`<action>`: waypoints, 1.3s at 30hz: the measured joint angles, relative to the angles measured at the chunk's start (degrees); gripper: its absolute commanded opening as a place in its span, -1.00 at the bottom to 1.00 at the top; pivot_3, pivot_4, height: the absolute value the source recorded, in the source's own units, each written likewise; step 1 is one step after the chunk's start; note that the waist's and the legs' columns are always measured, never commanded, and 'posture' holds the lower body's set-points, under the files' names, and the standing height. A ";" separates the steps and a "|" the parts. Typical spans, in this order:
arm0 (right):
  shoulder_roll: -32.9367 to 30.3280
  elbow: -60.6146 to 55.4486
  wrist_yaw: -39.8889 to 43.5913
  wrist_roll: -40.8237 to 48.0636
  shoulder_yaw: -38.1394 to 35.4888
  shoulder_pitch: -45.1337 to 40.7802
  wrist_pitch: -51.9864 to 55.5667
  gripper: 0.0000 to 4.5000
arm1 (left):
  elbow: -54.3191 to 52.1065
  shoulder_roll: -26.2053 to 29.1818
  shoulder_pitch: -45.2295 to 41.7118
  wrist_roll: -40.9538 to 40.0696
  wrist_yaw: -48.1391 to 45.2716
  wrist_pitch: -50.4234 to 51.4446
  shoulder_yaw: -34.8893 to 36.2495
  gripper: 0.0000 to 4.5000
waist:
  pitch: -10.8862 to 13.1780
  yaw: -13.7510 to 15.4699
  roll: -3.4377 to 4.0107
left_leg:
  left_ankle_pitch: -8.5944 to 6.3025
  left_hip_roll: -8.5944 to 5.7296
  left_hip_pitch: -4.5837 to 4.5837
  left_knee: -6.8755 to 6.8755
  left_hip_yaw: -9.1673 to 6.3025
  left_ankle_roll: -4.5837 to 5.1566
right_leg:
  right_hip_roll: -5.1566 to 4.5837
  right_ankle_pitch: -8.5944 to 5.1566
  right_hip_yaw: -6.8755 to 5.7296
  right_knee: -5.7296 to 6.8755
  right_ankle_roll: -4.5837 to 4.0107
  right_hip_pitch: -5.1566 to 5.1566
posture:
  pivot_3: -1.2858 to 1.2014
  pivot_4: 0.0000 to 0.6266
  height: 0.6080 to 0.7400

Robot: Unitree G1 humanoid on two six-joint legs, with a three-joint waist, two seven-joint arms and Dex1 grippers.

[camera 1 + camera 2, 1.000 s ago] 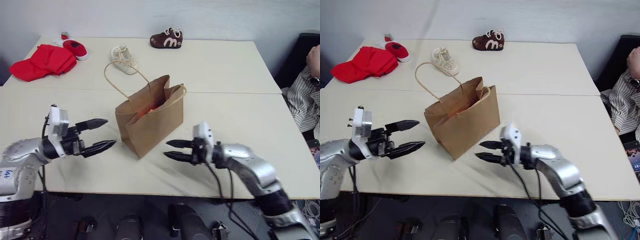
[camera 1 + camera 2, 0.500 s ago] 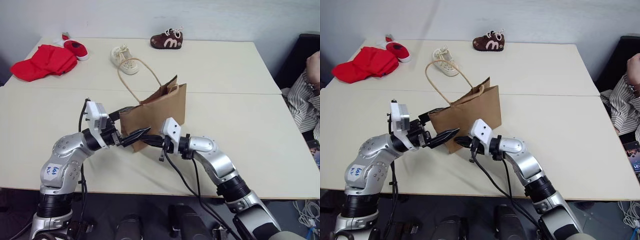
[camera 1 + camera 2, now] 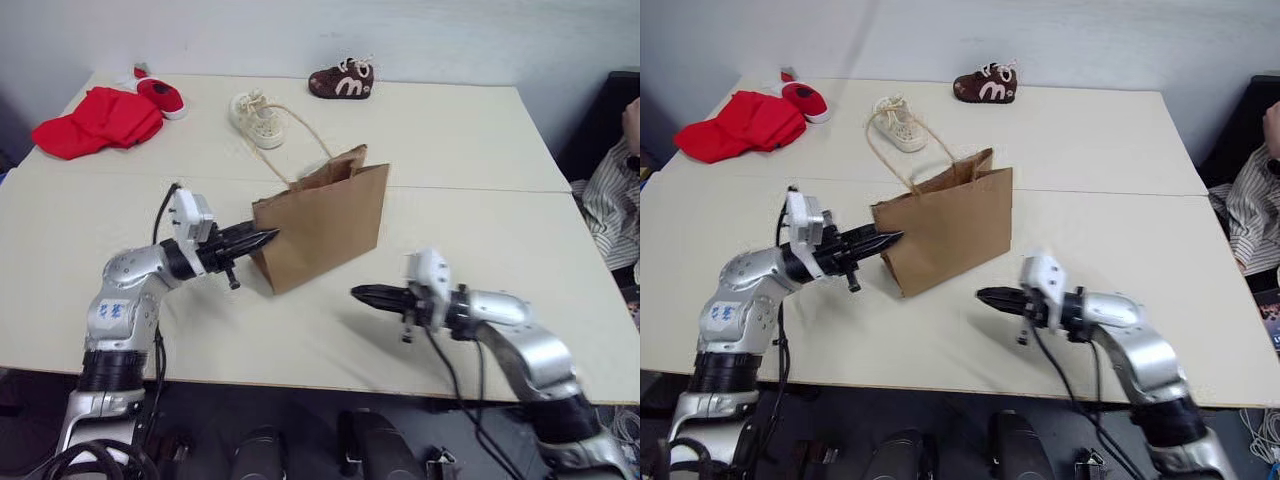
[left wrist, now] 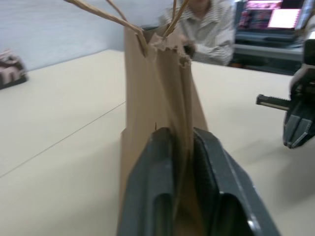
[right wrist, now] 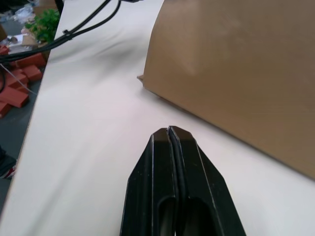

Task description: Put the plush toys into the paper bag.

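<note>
The cream table (image 3: 480,140) carries the paper bag (image 3: 325,225) centrally; red cloth (image 3: 95,120) and three small shoes (image 3: 340,80) lie along its far edge.

Left gripper (image 3: 268,238) pinched closed on paper bag (image 3: 330,225) edge; right gripper (image 3: 357,293) closed, empty, pointing left.

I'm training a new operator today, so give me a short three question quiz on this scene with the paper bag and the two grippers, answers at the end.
1. True or false: the left gripper is shut on the paper bag's edge.
2. What is the right gripper holding: A) a bag handle, B) a shoe, C) nothing?
3. Which shoe lies nearest the bag?

Key
1. True; the left wrist view shows paper pinched between its fingers.
2. C; it is shut, apart from the bag.
3. The cream shoe.
</note>
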 measured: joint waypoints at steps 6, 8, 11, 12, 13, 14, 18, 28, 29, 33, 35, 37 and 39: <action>-7.95 -4.16 4.43 2.94 -12.92 13.61 -2.26 -1.00 | 0.12 7.80 -2.23 -8.33 -16.90 10.39 -0.81 -0.99 | 0.01 -0.95 0.02 | 0.03 0.00 0.15 -0.03 0.13 -0.07 | 0.10 0.00 0.20 0.11 0.00 0.01 | 0.03 -0.52 1.00; -8.38 -4.58 5.57 3.38 -15.31 15.36 -4.28 -1.00 | 0.13 9.75 -1.69 -8.47 -21.29 12.32 -2.10 -0.99 | 0.02 -0.88 0.03 | 0.04 -0.01 0.20 -0.03 0.15 -0.09 | 0.11 -0.01 0.25 0.19 0.00 0.02 | 0.03 -0.52 1.00; -9.38 -4.97 6.01 3.38 -16.98 16.99 -5.50 -1.00 | 2.29 10.76 -1.39 -6.76 -25.84 9.67 -4.70 -0.99 | 0.02 -0.49 0.03 | 0.04 -0.04 0.21 0.01 0.14 -0.09 | 0.10 0.00 0.27 0.18 0.00 0.04 | 0.03 -0.52 1.00; -9.38 -4.97 5.98 3.36 -17.16 17.09 -5.76 -1.00 | 3.63 10.81 -1.42 -5.57 -25.85 8.02 -5.30 -0.99 | 0.02 -0.44 0.03 | 0.04 -0.05 0.20 0.02 0.14 -0.08 | 0.10 0.00 0.28 0.18 0.00 0.05 | 0.03 -0.52 1.00; -9.38 -5.04 5.85 3.36 -17.20 17.08 -6.05 -1.00 | 5.37 10.63 -1.51 -4.47 -25.85 6.37 -5.77 -0.99 | 0.02 -0.35 0.03 | 0.04 -0.07 0.20 0.03 0.14 -0.07 | 0.09 0.00 0.29 0.17 0.00 0.05 | 0.03 -0.52 1.00; -9.37 -5.18 5.58 3.37 -17.20 17.09 -6.14 -1.00 | 7.51 10.00 -1.77 -3.46 -25.84 4.57 -5.91 -0.99 | 0.02 -0.26 0.02 | 0.04 -0.07 0.18 0.05 0.13 -0.06 | 0.08 0.00 0.27 0.17 0.01 0.05 | 0.03 -0.52 1.00; -8.61 -6.93 4.04 3.46 -16.50 17.07 -6.15 -1.00 | 9.63 8.09 -2.91 -1.86 -25.81 -0.98 -6.08 -0.99 | 0.02 -0.18 0.01 | 0.02 -0.06 0.13 0.06 0.12 -0.03 | 0.07 0.01 0.27 0.13 0.02 0.04 | 0.03 -0.52 1.00; -8.70 -6.99 1.80 6.22 -15.68 12.98 -3.13 -1.00 | -0.03 13.86 6.98 -0.90 -19.87 0.84 -1.05 -0.18 | 0.03 -0.55 0.03 | 0.02 -0.01 0.20 0.02 0.15 -0.03 | 0.04 0.00 0.33 0.22 0.00 0.01 | 0.03 -0.52 1.00; -9.22 -6.25 1.85 6.58 -15.79 12.19 -2.68 -0.92 | -0.48 14.35 8.23 -0.73 -18.63 0.74 0.20 -0.04 | 0.03 -0.50 0.03 | 0.01 -0.02 0.20 0.02 0.15 -0.02 | 0.04 0.00 0.32 0.21 0.00 0.01 | 0.03 -0.52 1.00; -10.78 -4.08 3.02 8.42 -17.11 10.14 -1.05 -0.47 | -0.52 17.50 13.76 0.18 -16.64 -2.35 5.96 0.49 | 0.03 -0.47 0.02 | -0.01 -0.01 0.18 -0.02 0.13 0.00 | 0.03 0.00 0.29 0.13 0.00 0.01 | 0.03 -0.52 1.00; -12.27 -2.53 4.76 7.89 -17.92 10.03 -2.49 -0.14 | -0.45 18.99 18.47 1.67 -15.20 -4.72 9.65 0.79 | 0.03 -0.49 0.03 | -0.02 0.00 0.17 -0.04 0.14 0.02 | 0.03 0.00 0.28 0.08 0.00 0.01 | 0.03 -0.52 1.00; -14.23 -0.75 7.27 7.08 -19.15 10.63 -4.31 0.18 | -0.32 20.14 24.02 3.49 -13.58 -6.59 13.32 1.00 | 0.03 -0.64 0.03 | -0.04 0.00 0.19 -0.09 0.16 0.05 | 0.02 0.00 0.29 0.05 0.00 0.01 | 0.03 -0.52 1.00; -15.57 1.75 9.38 6.41 -20.97 10.99 -6.78 0.44 | -0.23 20.82 28.64 4.79 -11.51 -7.10 16.64 1.00 | 0.03 -0.58 0.02 | -0.05 0.01 0.20 -0.08 0.16 0.07 | 0.01 0.00 0.28 0.04 0.00 0.02 | 0.03 -0.52 1.00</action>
